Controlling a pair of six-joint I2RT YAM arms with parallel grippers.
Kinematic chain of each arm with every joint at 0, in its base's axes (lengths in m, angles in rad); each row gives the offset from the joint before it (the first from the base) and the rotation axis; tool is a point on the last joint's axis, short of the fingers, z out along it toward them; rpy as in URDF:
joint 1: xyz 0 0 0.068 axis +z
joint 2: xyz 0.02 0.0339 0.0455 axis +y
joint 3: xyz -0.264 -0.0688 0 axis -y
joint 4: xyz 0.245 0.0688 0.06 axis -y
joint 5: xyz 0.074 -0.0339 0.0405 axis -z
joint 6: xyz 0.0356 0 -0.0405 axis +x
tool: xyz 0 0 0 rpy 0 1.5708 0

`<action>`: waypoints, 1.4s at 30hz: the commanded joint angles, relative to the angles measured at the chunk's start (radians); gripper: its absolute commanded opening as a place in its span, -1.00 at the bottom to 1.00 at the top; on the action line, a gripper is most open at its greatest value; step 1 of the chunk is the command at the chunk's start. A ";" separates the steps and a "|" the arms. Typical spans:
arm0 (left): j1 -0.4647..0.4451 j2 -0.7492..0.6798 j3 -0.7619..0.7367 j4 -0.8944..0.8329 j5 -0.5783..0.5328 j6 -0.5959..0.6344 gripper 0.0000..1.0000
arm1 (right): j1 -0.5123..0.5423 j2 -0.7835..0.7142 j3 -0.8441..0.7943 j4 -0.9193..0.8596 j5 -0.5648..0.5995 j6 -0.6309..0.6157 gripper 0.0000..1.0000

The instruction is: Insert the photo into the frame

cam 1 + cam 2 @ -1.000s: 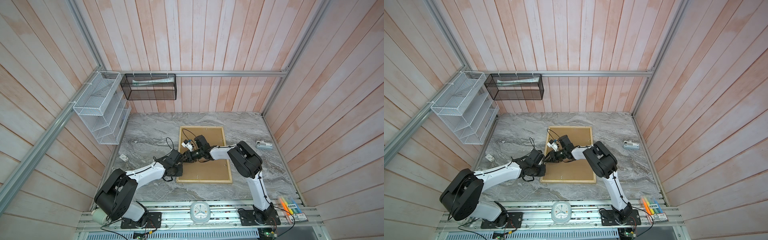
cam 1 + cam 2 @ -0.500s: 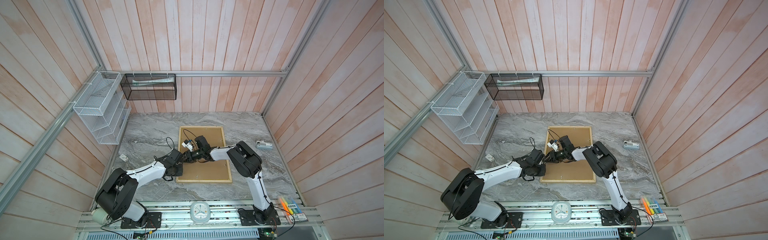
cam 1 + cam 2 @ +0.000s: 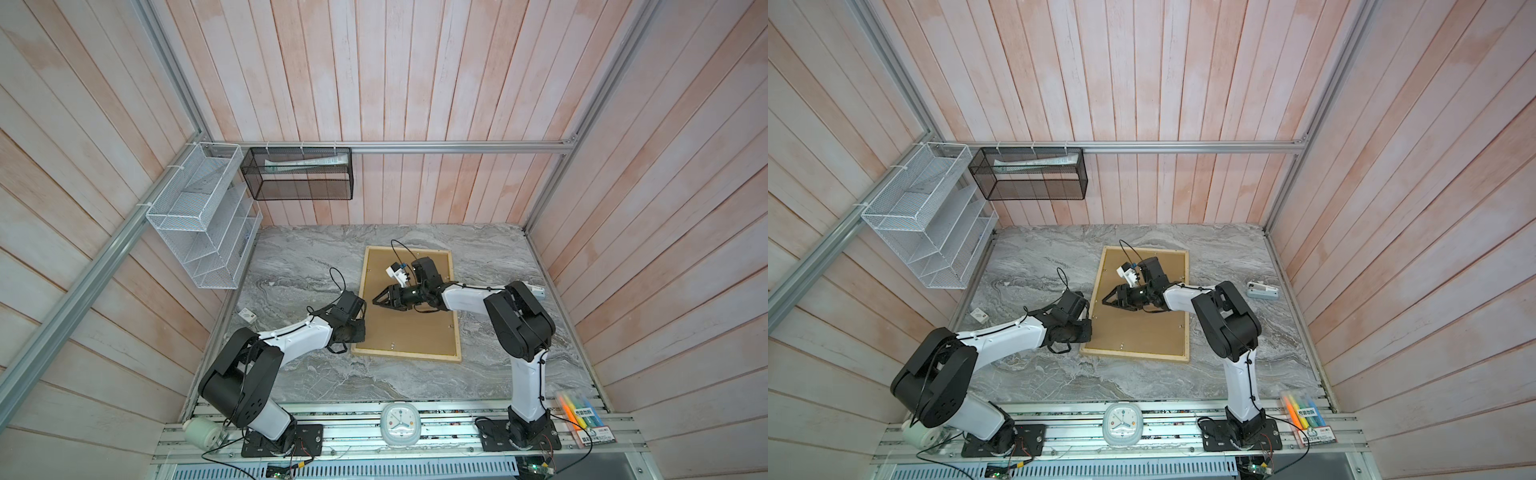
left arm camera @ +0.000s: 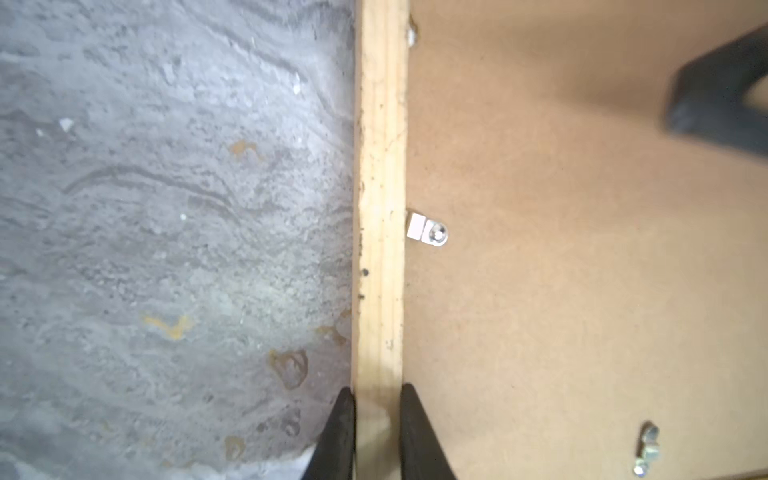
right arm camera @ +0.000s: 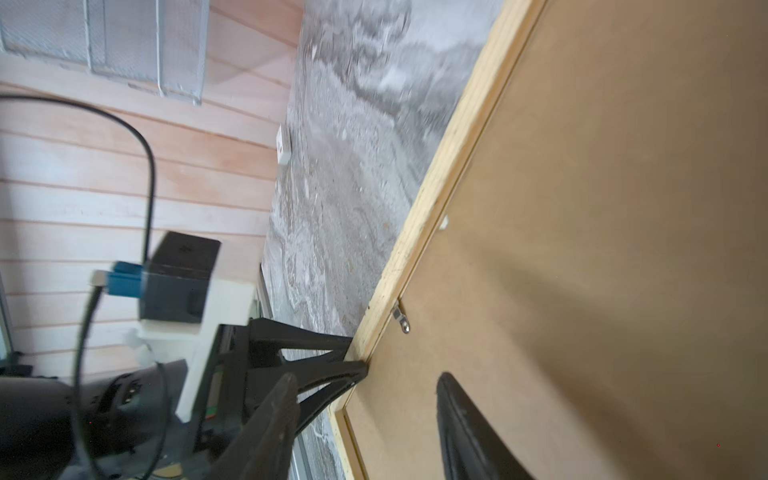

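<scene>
Pale wood frame [image 3: 405,356] shifted back and turned slightly, left gripper [image 4: 376,395] still pinching its left rail; right gripper [image 5: 368,377] has spread wider, holding nothing.

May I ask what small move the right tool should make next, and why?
Probably lower the open right tool onto the metal tab by the rail of the frame: the backing board lies inside, and the left tool grips that rail, steadying it.
</scene>
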 commanded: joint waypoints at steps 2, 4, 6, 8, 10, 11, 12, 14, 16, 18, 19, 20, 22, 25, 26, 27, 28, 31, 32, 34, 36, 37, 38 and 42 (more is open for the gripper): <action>0.034 0.061 0.032 0.015 -0.048 0.044 -0.61 | -0.069 -0.097 -0.007 -0.162 0.138 -0.119 0.12; 0.051 0.072 0.054 0.022 -0.052 0.056 -0.57 | -0.104 -0.122 0.005 -0.225 0.205 -0.152 0.12; 0.064 0.076 0.077 0.021 -0.067 0.066 -0.46 | -0.135 -0.134 0.034 -0.310 0.291 -0.180 0.10; 0.070 0.078 0.111 0.009 -0.093 0.077 -0.40 | -0.158 -0.140 0.062 -0.395 0.380 -0.214 0.07; 0.071 0.073 0.140 -0.008 -0.108 0.083 -0.35 | -0.177 -0.150 0.070 -0.441 0.450 -0.239 0.06; 0.071 0.066 0.149 -0.015 -0.110 0.081 -0.33 | -0.188 -0.157 0.067 -0.454 0.479 -0.246 0.06; 0.071 0.056 0.150 -0.024 -0.109 0.076 -0.30 | -0.202 -0.165 0.063 -0.466 0.498 -0.251 0.06; 0.071 0.031 0.144 -0.043 -0.104 0.048 -0.26 | -0.226 -0.185 0.047 -0.473 0.519 -0.257 0.06; 0.071 -0.005 0.117 -0.058 -0.091 0.013 -0.22 | -0.249 -0.207 0.022 -0.463 0.534 -0.258 0.06; 0.069 -0.057 0.070 -0.069 -0.085 -0.031 -0.19 | -0.275 -0.227 -0.008 -0.445 0.530 -0.255 0.06; 0.066 -0.085 0.044 -0.070 -0.084 -0.054 -0.19 | -0.285 -0.232 -0.017 -0.438 0.528 -0.254 0.06; 0.060 -0.116 0.013 -0.073 -0.101 -0.082 -0.19 | -0.296 -0.236 -0.023 -0.434 0.524 -0.255 0.06; 0.036 -0.177 -0.046 -0.087 -0.168 -0.161 -0.18 | -0.317 -0.237 -0.031 -0.430 0.528 -0.254 0.05; -0.026 -0.261 -0.134 -0.064 -0.208 -0.294 -0.17 | -0.344 -0.233 -0.038 -0.419 0.553 -0.250 0.05; -0.054 -0.283 -0.158 -0.047 -0.217 -0.338 -0.17 | -0.354 -0.228 -0.039 -0.416 0.553 -0.246 0.05; -0.081 -0.298 -0.179 -0.035 -0.226 -0.382 -0.16 | -0.362 -0.220 -0.035 -0.417 0.551 -0.244 0.05; -0.100 -0.305 -0.191 -0.025 -0.231 -0.416 -0.16 | -0.366 -0.213 -0.030 -0.419 0.551 -0.243 0.04; -0.147 -0.303 -0.212 0.013 -0.236 -0.491 -0.16 | -0.367 -0.194 -0.021 -0.425 0.563 -0.242 0.04; -0.159 -0.295 -0.214 0.025 -0.235 -0.499 -0.17 | -0.367 -0.190 -0.021 -0.427 0.561 -0.242 0.03; -0.173 -0.271 -0.205 0.037 -0.230 -0.502 -0.16 | -0.366 -0.188 -0.030 -0.426 0.565 -0.239 0.03; -0.177 -0.238 -0.190 0.048 -0.217 -0.492 -0.16 | -0.367 -0.191 -0.051 -0.413 0.568 -0.232 0.04; -0.176 -0.221 -0.183 0.053 -0.209 -0.488 -0.16 | -0.367 -0.192 -0.058 -0.409 0.567 -0.231 0.03; -0.176 -0.207 -0.180 0.062 -0.199 -0.482 -0.16 | -0.367 -0.193 -0.064 -0.407 0.565 -0.229 0.04; -0.177 -0.157 -0.172 0.109 -0.150 -0.476 -0.16 | -0.368 -0.200 -0.092 -0.398 0.562 -0.227 0.04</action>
